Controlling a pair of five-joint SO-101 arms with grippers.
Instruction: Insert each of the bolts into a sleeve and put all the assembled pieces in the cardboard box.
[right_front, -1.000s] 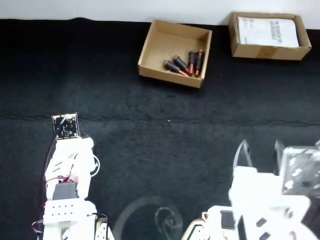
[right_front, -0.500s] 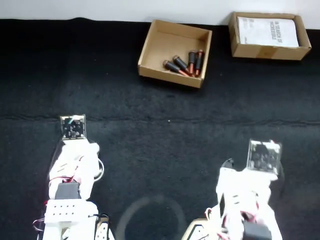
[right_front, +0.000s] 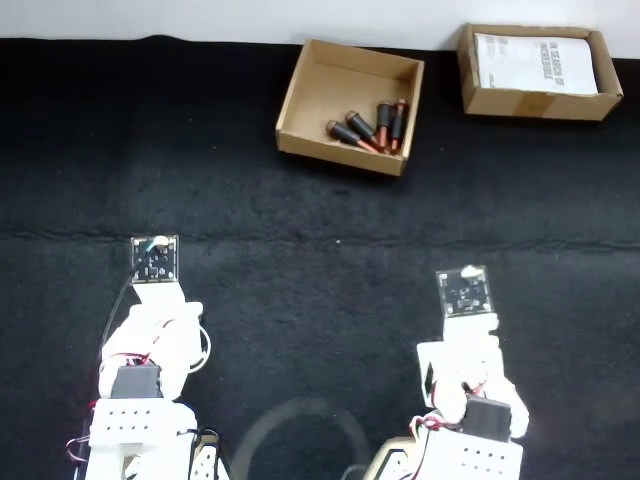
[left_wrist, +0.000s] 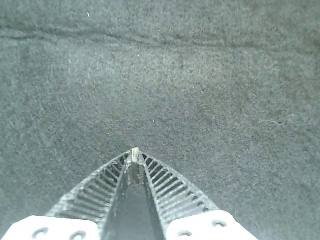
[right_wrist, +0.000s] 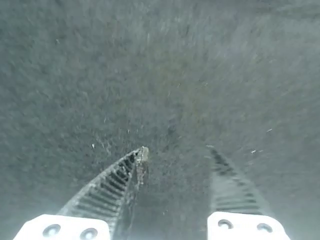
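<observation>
Assembled pieces lie in the cardboard box at upper centre. The left gripper is closed; the right gripper stands open above the black mat.

- A counter covered in black, felt-like cloth spans the whole high view
- A pale, plain wall runs along the counter's far edge
- A faint crease crosses the cloth from side to side, about midway
- Near the far right corner stands a small cardboard tray with a printed sheet of paper lying in it
- Light falls evenly over the cloth
</observation>
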